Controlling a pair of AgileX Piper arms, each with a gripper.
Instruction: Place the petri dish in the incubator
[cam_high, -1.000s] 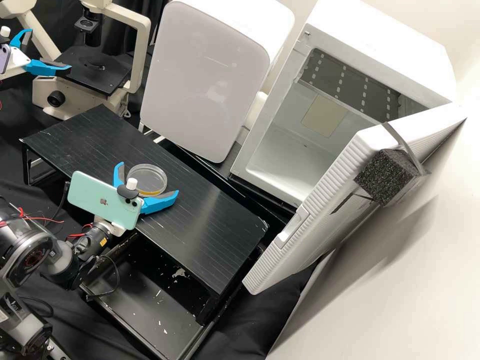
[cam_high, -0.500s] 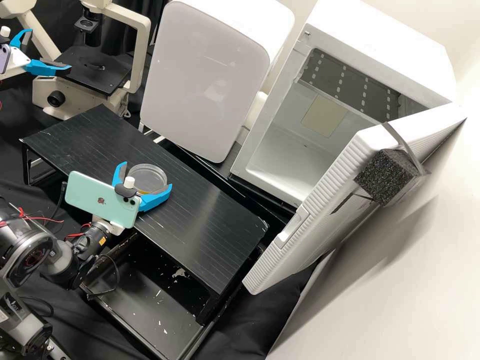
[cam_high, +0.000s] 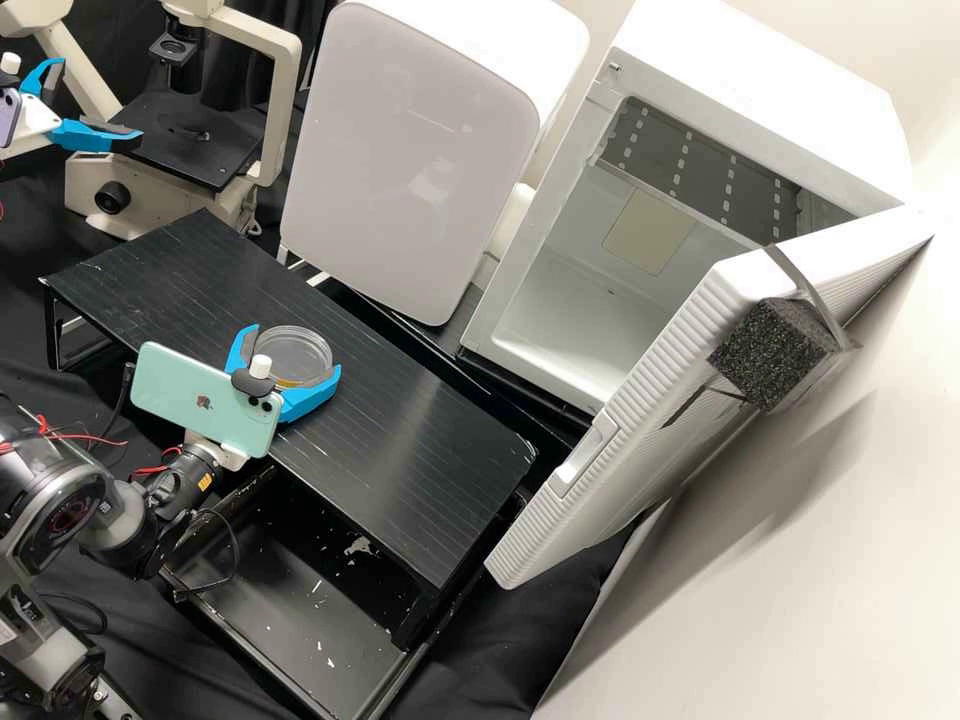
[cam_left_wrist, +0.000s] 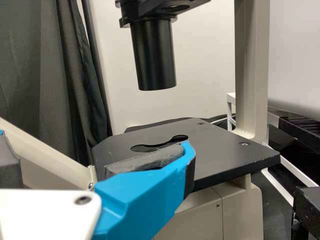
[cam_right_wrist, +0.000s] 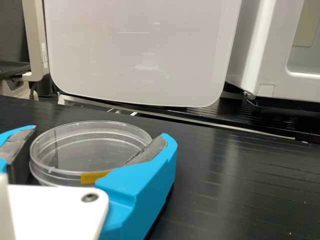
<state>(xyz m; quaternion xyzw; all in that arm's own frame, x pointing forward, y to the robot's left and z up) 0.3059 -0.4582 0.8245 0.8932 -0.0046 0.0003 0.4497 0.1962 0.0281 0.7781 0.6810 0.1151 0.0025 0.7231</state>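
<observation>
High view has mint phone (cam_high: 205, 398) left of centre, bright-blue right gripper (cam_high: 293, 349) with grey pads (cam_right_wrist: 151, 152), clear petri dish (cam_high: 298, 347) with yellow mark (cam_right_wrist: 94, 178), thin-lined black tabletop (cam_high: 420, 440) mid-frame, white incubator (cam_high: 760, 95) upper right, pale dashes on its dark-grey panel (cam_high: 705, 170), cream microscope (cam_high: 283, 110) upper left.

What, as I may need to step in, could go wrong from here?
The right gripper is closed around the smooth, clear petri dish, so the dish could slip or tilt when lifted. Its rims look stacked, so a lid, if it is one, might lift off alone. The door of the white cabinet, presumably the incubator, stands wide open beside the opening, so the arm might bump it on the way in.
</observation>
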